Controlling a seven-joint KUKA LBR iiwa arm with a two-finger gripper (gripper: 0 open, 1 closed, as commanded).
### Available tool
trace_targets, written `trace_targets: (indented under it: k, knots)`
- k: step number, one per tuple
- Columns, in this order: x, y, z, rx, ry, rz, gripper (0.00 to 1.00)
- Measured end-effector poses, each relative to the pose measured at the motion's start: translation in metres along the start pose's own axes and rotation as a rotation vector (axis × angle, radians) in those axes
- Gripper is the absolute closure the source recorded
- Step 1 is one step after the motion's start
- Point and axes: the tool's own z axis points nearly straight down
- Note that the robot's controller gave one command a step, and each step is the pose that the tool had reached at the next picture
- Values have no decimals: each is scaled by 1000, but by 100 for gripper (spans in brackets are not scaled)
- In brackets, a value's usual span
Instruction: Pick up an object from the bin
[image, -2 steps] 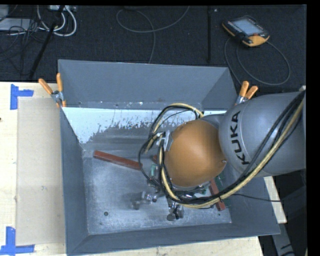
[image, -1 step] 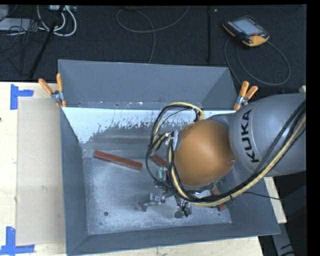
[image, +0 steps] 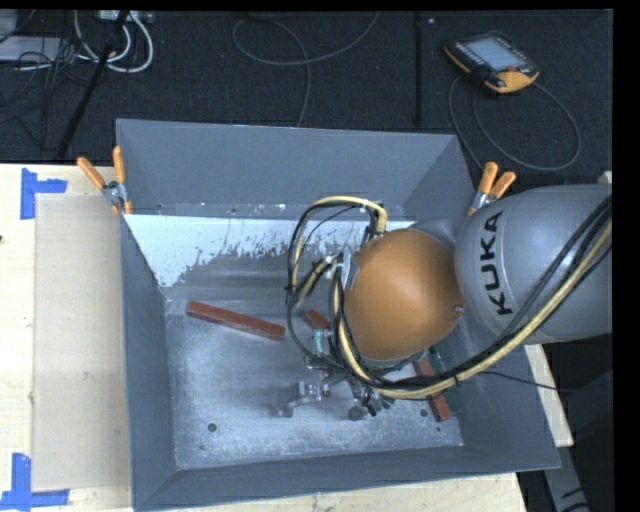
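Low in bin (image: 146, 350) centre | gripper (image: 322, 404) spread | red-brown stick (image: 235, 321) lies upper-left, apart

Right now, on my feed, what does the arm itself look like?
A fat, rounded silver-grey arm link with black KUKA lettering up its side. At the wrist sits a smooth orange-brown dome cover. Black and yellow cables loop over it and run back along the arm. Beneath it is the small dark-metal pincer.

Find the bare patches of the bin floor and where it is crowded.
Bare floor spreads left of the gripper, between the reddish-brown stick and the front wall. A narrower strip lies behind the stick. The right side is crowded by the arm's orange cover and cables.
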Motion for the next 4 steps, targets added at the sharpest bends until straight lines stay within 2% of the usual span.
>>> trace_targets:
  k: [1,2,3,4]
  knots:
    - [50,10,-9,-3,0,105,0]
    - [51,-25,-14,-1,3,-10,0]
    - [52,-42,-11,0,-3,-34,0]
    - [73,-43,-12,-2,1,241,0]
